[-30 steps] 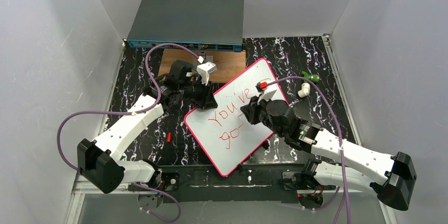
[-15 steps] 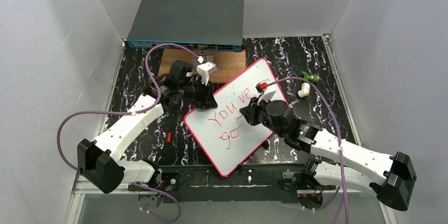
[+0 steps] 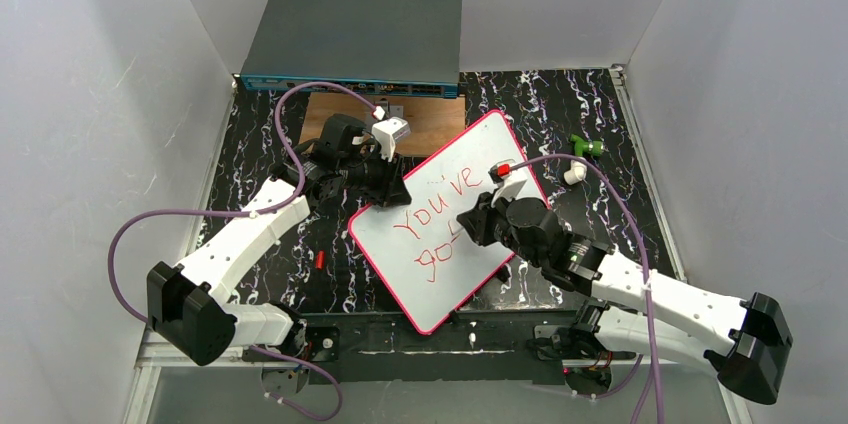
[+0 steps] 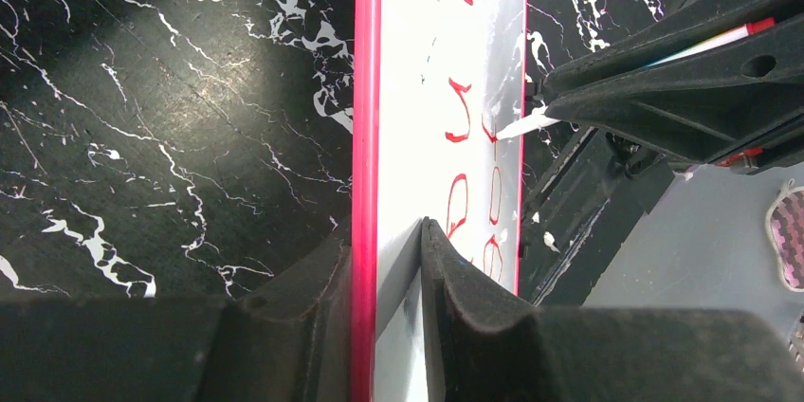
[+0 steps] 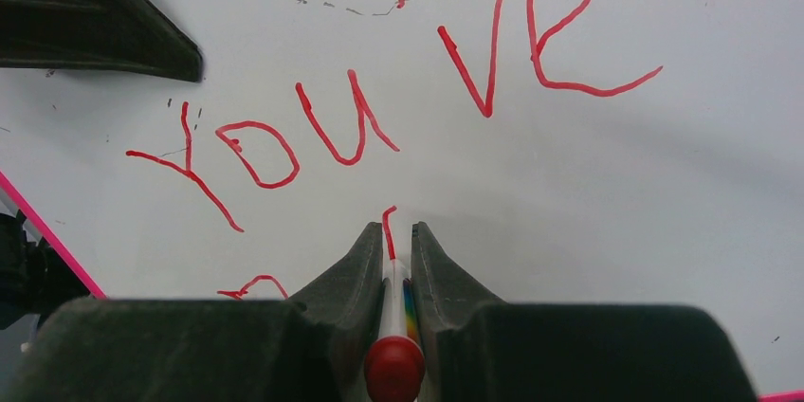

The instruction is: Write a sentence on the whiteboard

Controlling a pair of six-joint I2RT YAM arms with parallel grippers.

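Observation:
The whiteboard with a pink-red rim lies tilted on the black marbled table. Red writing on it reads "You've" with "go" and a fresh stroke below. My left gripper is shut on the whiteboard's far-left edge; in the left wrist view its fingers clamp the rim. My right gripper is shut on a white marker with a red end, its tip on the whiteboard at the bottom of a short red stroke under "You've". The marker tip also shows in the left wrist view.
A grey network switch box stands at the back. A brown wooden board lies in front of it. A green piece and a white cap lie to the right of the whiteboard. A small red item lies at the left.
My right gripper has moved down the board toward the near edge with the marker, drawing a short red stroke after "go". The left gripper has kept its hold.

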